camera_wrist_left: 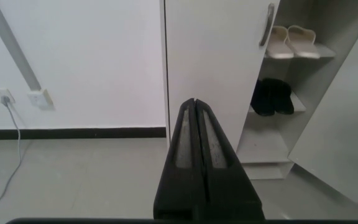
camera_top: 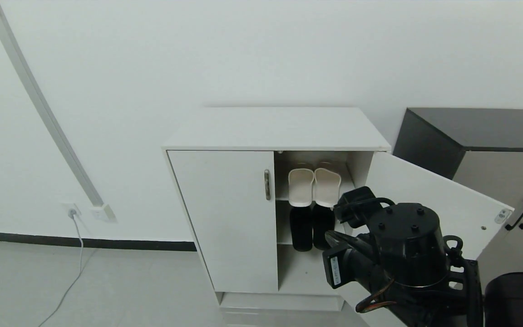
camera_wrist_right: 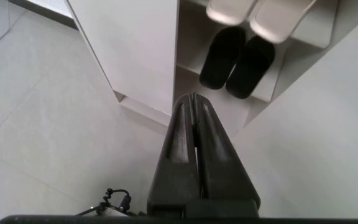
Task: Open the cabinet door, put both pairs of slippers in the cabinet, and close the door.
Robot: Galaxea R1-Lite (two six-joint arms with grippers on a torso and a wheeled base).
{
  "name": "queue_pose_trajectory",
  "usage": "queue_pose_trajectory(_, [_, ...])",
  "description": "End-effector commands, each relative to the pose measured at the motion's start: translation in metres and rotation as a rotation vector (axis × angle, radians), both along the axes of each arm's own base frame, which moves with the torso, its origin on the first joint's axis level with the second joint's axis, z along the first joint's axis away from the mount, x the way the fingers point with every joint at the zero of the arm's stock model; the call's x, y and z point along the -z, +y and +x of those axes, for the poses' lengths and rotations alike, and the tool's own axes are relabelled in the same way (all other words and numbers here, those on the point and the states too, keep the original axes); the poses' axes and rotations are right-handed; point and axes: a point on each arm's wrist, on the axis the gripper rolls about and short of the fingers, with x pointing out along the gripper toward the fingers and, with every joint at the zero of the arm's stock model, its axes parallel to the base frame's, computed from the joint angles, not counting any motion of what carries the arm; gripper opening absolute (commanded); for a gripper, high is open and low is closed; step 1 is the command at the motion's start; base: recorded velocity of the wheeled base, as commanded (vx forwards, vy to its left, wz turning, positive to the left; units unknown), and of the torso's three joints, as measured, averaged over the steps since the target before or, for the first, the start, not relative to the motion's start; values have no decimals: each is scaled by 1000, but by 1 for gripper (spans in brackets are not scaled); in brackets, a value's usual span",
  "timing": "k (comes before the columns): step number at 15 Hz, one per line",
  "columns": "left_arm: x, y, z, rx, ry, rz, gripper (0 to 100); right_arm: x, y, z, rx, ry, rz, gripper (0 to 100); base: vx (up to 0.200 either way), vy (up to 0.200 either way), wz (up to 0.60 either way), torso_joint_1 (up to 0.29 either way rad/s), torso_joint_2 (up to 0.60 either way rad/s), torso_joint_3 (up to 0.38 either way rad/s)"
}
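Nothing legible: no readable words, numbers or signs. One small white label (camera_top: 335, 269) on the black arm (camera_top: 407, 245) in front of the open door (camera_top: 429, 200), with dark print, far too small and tilted to make out.

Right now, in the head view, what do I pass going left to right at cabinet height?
In order: wall socket → closed left door → handle → white slippers → open right door → dark cabinet.
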Motion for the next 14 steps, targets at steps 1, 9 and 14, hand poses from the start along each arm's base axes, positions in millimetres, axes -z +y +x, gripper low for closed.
queue_pose_trajectory(1, [0, 0, 0, 0, 1, 0, 0, -1, 0, 0, -1, -1, 2, 0, 0, 0, 0, 203, -525, -310])
queue_pose_trajectory(9, [0, 0, 0, 0, 1, 0, 0, -2, -2, 2, 9, -9, 13, 0, 0, 0, 0, 236, -550, -323])
queue_pose_trajectory(14, [0, 0, 0, 0, 1, 0, 0, -2, -2, 3, 10, -10, 15, 0, 0, 0, 0, 64, -144, -83])
